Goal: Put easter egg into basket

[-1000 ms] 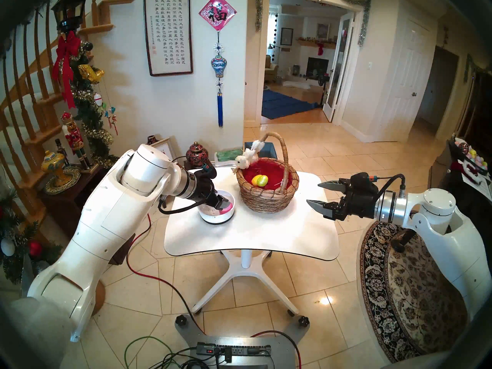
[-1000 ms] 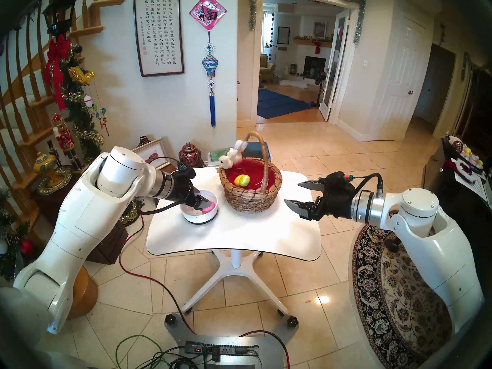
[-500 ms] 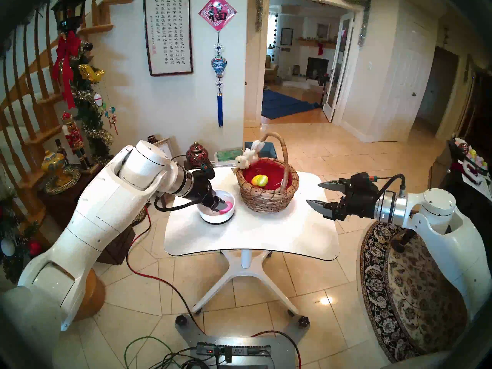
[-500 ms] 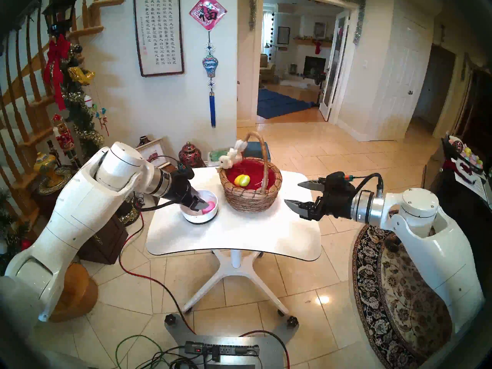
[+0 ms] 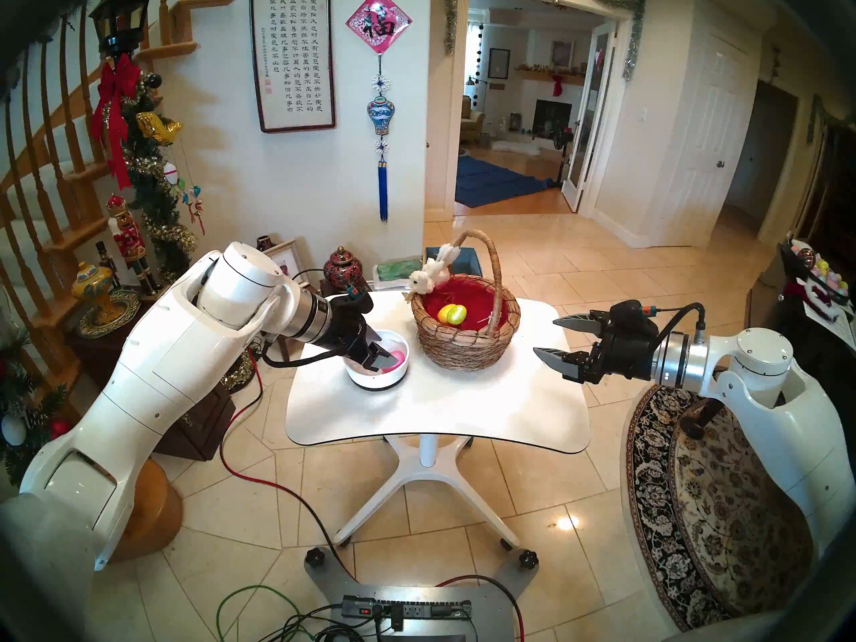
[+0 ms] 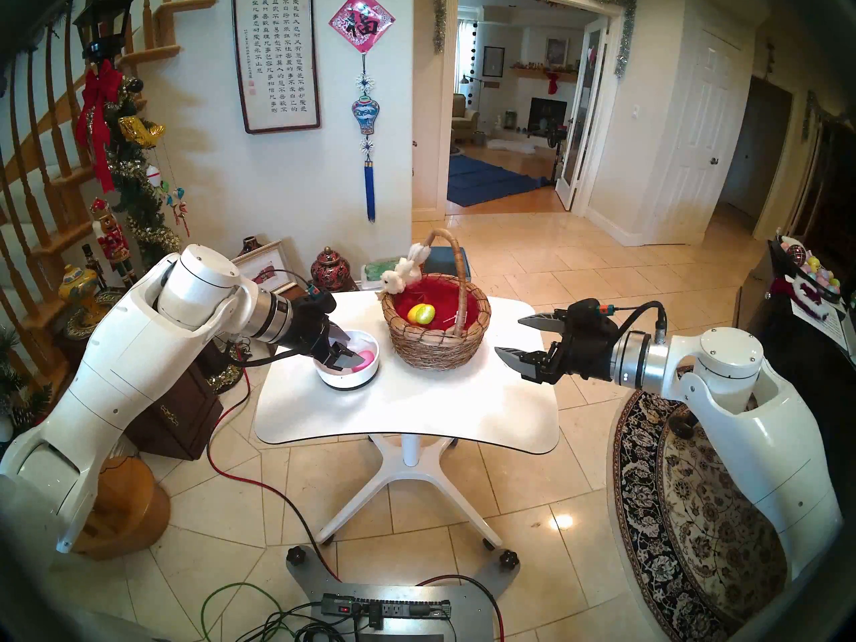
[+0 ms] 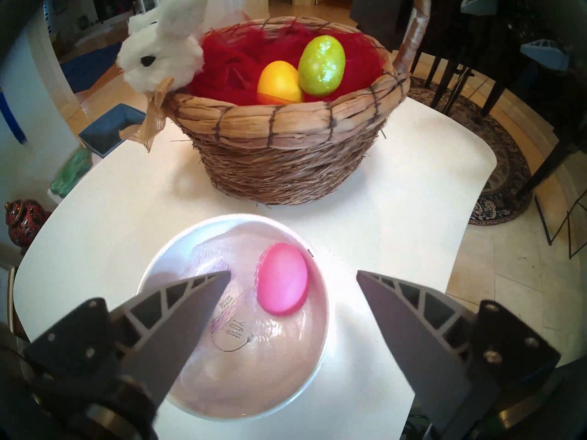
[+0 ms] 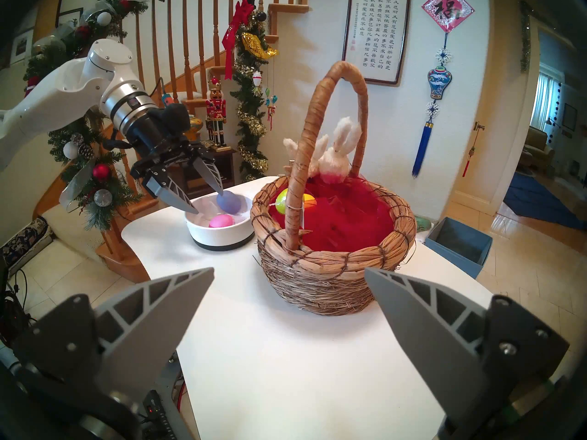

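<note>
A pink easter egg (image 7: 282, 283) lies in a shallow white bowl (image 7: 152, 261) on crinkled clear plastic. My left gripper (image 7: 293, 272) hangs open just over the bowl, its tips either side of the egg and not touching it. In the right wrist view a purple egg (image 8: 227, 201) lies by the far fingertip in the bowl (image 8: 219, 236). The wicker basket (image 5: 463, 349) with red lining and a white bunny holds a yellow egg (image 7: 279, 83) and a green glitter egg (image 7: 320, 64). Right of the basket (image 8: 333, 271), my right gripper (image 5: 545, 336) stands open and empty.
Bowl and basket share a small white pedestal table (image 5: 440, 409). The basket's tall handle (image 8: 317, 137) arches over it. A dark cabinet with vases stands left of the table, a blue bin (image 8: 457, 242) behind it, and a patterned rug (image 5: 722, 511) to the right.
My left arm's elbow has swung up and outward, and the left gripper has drawn back a little over the bowl, uncovering more of the pink egg. The right arm has not moved.
</note>
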Controlling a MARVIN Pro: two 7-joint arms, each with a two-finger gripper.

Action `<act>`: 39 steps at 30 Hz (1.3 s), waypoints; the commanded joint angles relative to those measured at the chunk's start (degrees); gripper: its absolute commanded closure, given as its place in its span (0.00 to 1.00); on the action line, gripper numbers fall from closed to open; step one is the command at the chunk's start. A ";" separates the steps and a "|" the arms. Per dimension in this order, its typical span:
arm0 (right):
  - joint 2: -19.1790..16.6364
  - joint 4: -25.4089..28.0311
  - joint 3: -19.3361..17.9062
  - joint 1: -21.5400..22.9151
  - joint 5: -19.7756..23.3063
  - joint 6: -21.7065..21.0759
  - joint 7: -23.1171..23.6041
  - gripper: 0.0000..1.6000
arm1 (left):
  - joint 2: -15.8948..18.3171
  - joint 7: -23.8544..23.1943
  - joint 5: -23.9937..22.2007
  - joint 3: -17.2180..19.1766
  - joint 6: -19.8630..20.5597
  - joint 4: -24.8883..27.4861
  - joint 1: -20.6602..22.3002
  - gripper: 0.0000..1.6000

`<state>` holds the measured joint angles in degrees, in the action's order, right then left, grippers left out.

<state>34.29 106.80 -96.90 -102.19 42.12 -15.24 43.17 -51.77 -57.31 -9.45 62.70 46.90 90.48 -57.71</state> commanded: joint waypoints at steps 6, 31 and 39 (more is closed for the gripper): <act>-0.22 0.12 -0.36 -0.03 -0.06 0.14 0.04 0.00 | -0.88 -0.03 -0.03 0.36 -2.25 -0.81 0.85 0.15; -0.29 0.12 -0.33 -0.05 0.01 0.19 -0.01 0.00 | -3.41 3.77 1.87 -1.15 -0.55 -1.82 1.08 0.19; -0.32 0.12 -0.32 -0.06 0.04 0.20 -0.03 0.00 | -3.80 3.90 2.20 -1.10 -0.04 -2.02 0.99 0.23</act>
<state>34.17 106.80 -96.88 -102.25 42.25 -15.15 43.10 -55.04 -53.01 -6.94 61.45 47.04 88.56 -57.70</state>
